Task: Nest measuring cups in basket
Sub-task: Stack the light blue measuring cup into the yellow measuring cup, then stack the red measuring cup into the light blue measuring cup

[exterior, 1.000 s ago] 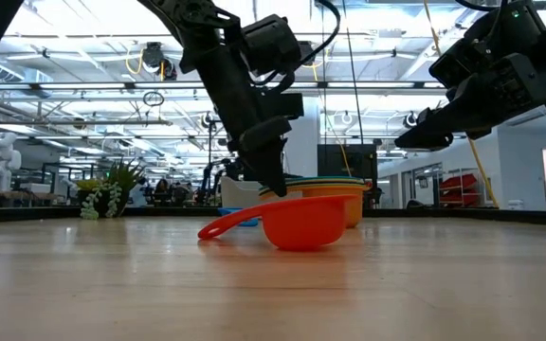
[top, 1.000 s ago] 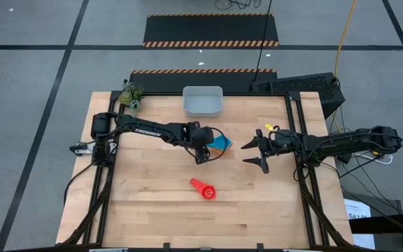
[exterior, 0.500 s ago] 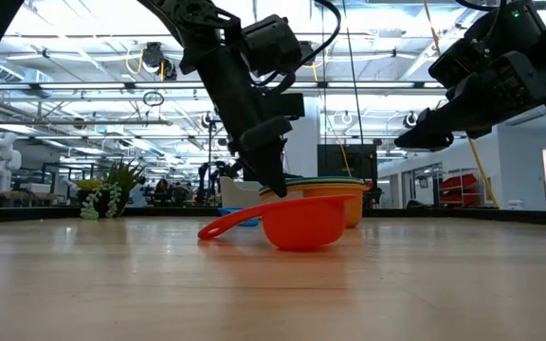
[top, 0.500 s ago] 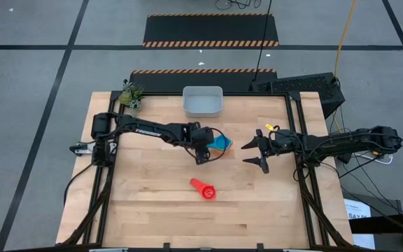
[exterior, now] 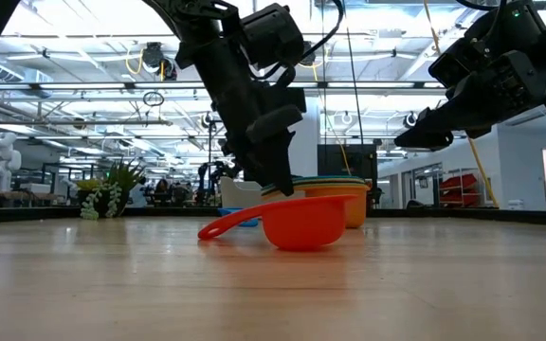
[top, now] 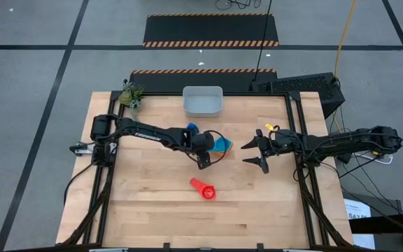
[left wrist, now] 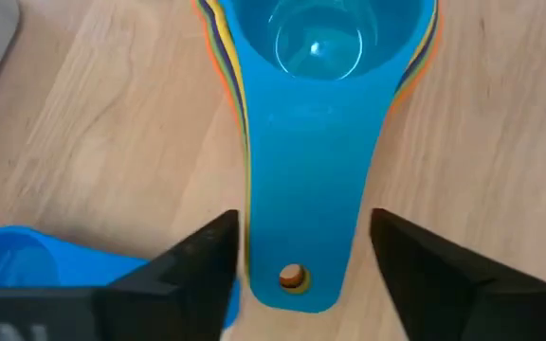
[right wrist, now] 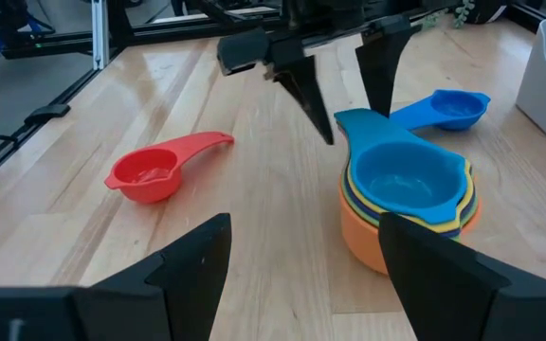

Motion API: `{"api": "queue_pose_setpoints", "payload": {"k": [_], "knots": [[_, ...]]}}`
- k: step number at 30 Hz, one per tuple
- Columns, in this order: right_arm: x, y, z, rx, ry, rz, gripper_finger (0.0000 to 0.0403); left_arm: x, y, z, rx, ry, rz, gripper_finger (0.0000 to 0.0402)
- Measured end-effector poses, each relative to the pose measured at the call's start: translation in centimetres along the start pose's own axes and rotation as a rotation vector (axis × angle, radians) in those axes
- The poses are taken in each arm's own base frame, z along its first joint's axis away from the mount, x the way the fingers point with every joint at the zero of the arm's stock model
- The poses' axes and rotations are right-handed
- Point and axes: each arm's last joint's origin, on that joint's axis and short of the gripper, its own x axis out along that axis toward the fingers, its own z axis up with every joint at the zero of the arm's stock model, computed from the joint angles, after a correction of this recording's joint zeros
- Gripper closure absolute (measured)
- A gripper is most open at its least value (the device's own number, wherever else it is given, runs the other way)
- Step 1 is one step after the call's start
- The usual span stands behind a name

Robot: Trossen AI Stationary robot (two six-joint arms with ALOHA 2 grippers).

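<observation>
Left hand (left wrist: 297, 260) hovered, fingers apart, moving off the nested stack's (right wrist: 408, 201) handle; right hand (top: 260, 152) waited open.

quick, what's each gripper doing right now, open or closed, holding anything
Left gripper: open, fingers either side of the handle of the nested measuring cups, not gripping it.
Right gripper: open, empty, hanging above the table.

Nested stack of measuring cups (top: 220, 143), light blue uppermost, upright at frame centre. Blue cup (top: 191, 129) just left. Red cup (top: 204, 189) lower centre. Basket (top: 202, 101) top centre.
</observation>
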Motion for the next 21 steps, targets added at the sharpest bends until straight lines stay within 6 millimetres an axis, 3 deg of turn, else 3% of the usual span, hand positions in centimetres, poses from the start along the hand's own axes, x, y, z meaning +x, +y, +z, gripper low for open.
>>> {"api": "queue_pose_setpoints", "payload": {"k": [8, 13, 21], "knots": [[0.0, 0.0, 0.0, 0.025, 0.0, 0.001, 0.014, -1.8, -1.4, -0.4, -0.031, 0.016, 0.004, 0.008], [0.0, 0.6, 0.2, 0.052, -0.017, 0.037, 0.014, -4.6, -2.7, -1.9, -0.039, 0.081, 0.094, 0.0083], [0.0, 2.3, 1.1, 0.048, -0.112, 0.12, 0.014, -8.8, -7.0, -5.6, -0.006, 0.134, 0.206, 0.01]]}}
